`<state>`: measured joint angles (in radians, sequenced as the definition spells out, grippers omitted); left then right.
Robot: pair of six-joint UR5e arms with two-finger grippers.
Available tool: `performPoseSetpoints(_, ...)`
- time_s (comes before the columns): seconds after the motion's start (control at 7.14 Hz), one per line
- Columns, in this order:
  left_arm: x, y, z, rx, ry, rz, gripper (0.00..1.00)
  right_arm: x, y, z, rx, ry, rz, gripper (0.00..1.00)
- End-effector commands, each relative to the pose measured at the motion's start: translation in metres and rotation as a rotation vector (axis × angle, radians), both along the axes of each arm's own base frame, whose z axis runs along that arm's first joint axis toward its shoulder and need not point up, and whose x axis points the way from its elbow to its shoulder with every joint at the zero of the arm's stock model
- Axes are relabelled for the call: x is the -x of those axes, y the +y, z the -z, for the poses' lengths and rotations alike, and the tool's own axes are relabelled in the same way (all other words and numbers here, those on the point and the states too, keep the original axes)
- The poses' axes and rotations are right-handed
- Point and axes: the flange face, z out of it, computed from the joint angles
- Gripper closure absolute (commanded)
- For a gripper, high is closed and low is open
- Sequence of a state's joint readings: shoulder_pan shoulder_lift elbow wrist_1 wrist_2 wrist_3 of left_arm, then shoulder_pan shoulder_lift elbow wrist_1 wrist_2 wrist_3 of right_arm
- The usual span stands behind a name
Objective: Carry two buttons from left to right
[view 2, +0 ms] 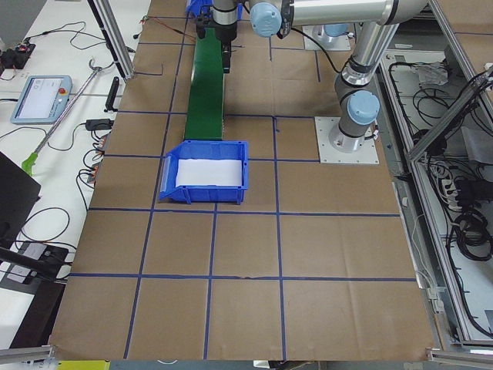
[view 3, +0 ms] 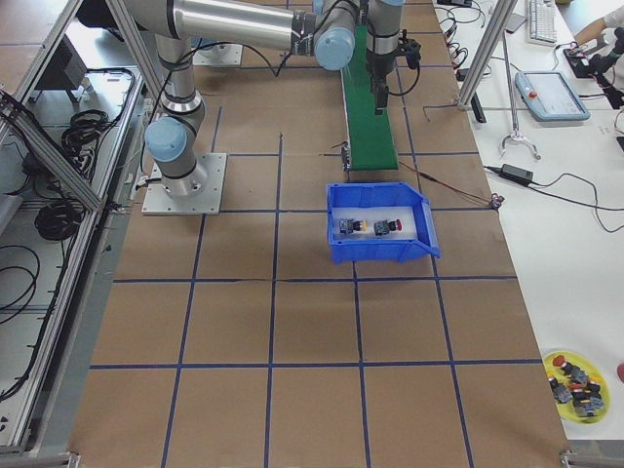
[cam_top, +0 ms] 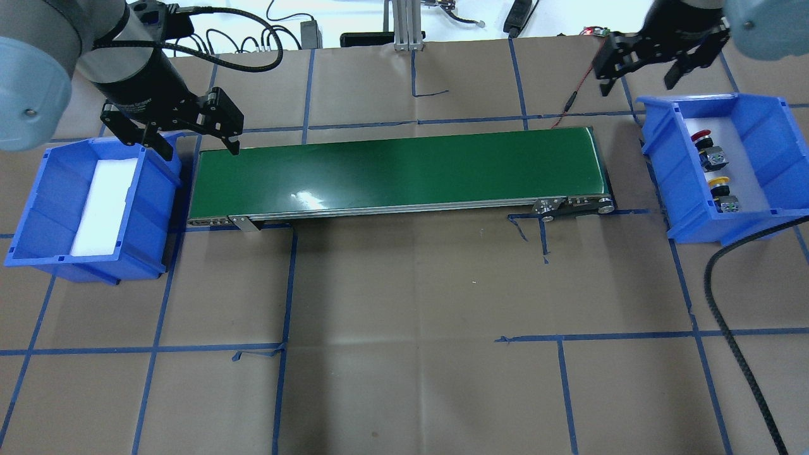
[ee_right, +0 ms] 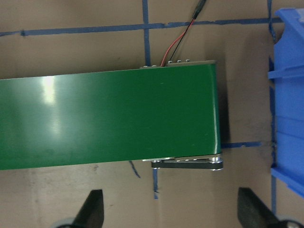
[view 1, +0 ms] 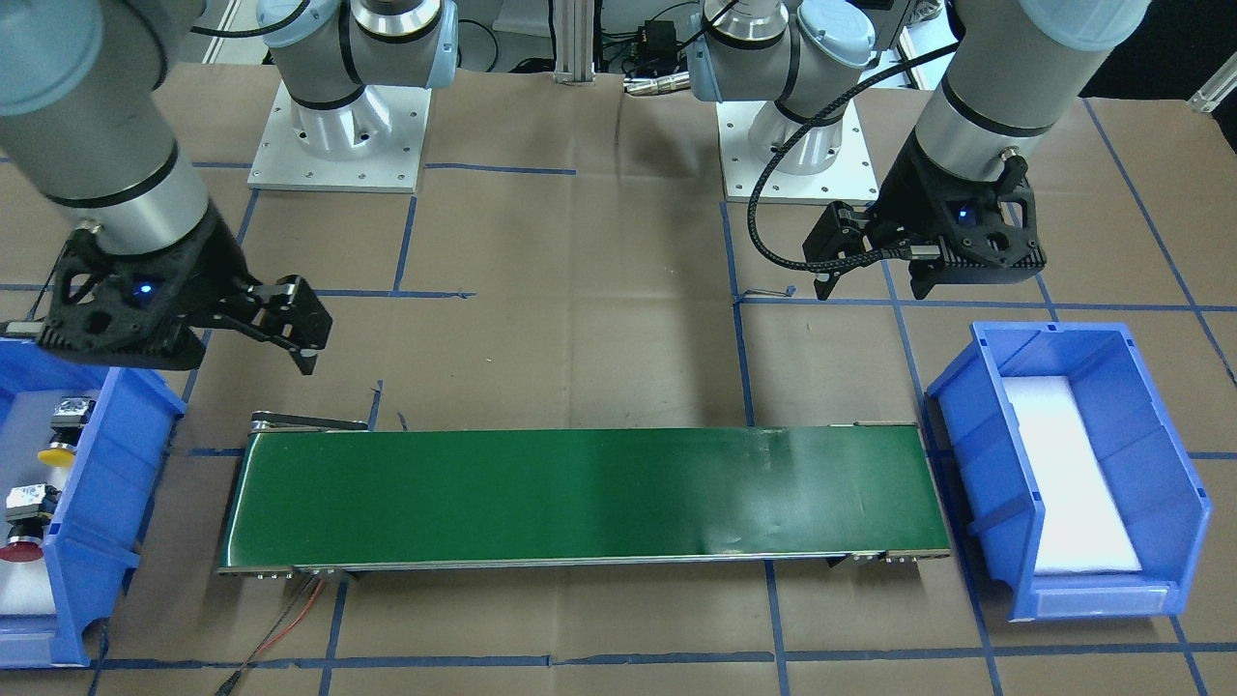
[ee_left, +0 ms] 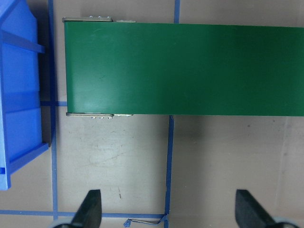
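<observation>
Both buttons lie in the blue bin (cam_top: 657, 170) at the belt's right end: the red button (cam_top: 700, 138) farther back, the yellow button (cam_top: 718, 183) nearer. The front-facing view shows the yellow button (view 1: 58, 449) and the red button (view 1: 21, 551) in that bin (view 1: 116, 454). My right gripper (cam_top: 638, 79) hangs open and holds nothing, behind the bin and above the table. My left gripper (cam_top: 193, 145) is open with nothing in it, over the belt's left end beside the other blue bin (cam_top: 38, 208). Each wrist view shows wide-apart fingertips (ee_left: 90, 209) (ee_right: 92, 209).
A green conveyor belt (cam_top: 398, 170) runs between the two bins. The left bin holds only a white foam pad (cam_top: 104, 205). A black cable (cam_top: 727, 303) crosses the table at the near right. A yellow dish (view 3: 575, 380) with several buttons sits on the side table.
</observation>
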<state>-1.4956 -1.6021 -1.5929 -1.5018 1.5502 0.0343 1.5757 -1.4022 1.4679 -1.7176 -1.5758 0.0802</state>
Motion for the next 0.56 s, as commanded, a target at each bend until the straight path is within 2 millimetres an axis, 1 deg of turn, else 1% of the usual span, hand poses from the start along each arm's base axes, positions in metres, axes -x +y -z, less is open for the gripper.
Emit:
performPoseSetpoints(0.0, 0.0, 0.0, 0.001, -0.002, 0.001, -0.001, 0.01, -0.038, 0.037, -0.021, -0.001, -0.008, 0.018, 0.0)
performPoseSetpoints(0.14, 0.0, 0.0, 0.0, 0.0, 0.001, -0.004, 0.01, -0.038, 0.057, -0.029, -0.018, -0.021, 0.031, 0.0)
performPoseSetpoints(0.28, 0.0, 0.0, 0.0, 0.0, -0.001, 0.001, 0.01, -0.04, 0.079, -0.025, -0.035, -0.063, 0.037, 0.0)
performPoseSetpoints(0.42, 0.0, 0.0, 0.0, 0.0, -0.001, -0.001, 0.01, -0.037, 0.094, -0.014, -0.051, -0.068, 0.04, 0.0)
